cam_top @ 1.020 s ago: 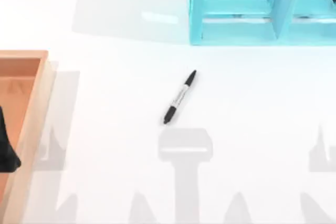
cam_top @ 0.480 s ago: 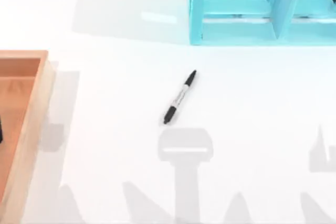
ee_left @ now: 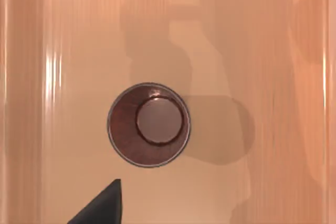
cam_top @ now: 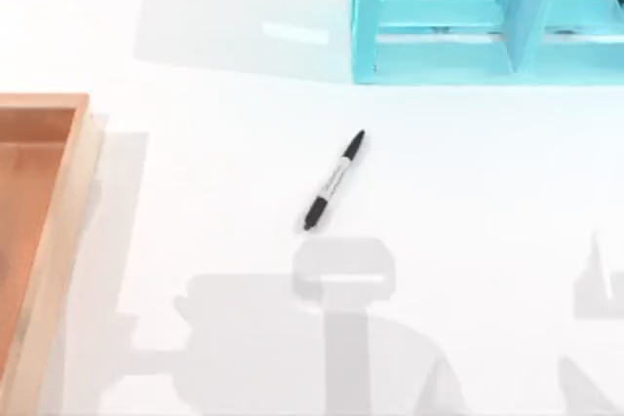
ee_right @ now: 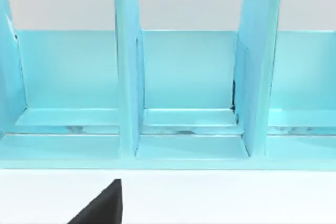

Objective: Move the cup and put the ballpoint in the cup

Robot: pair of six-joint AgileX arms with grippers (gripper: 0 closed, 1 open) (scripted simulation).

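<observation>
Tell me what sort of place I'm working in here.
Likely a rendered desk or office tabletop: a white table carries a turquoise divided organiser rack, a wooden tray holding the cup, and the ballpoint lying loose mid-table.

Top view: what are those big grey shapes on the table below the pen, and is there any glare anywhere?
Top view: the grey shapes on the table are shadows, falling below the ballpoint. Left wrist view: the cup casts a soft shadow on the wooden tray, where bright streaks of glare show.
</observation>
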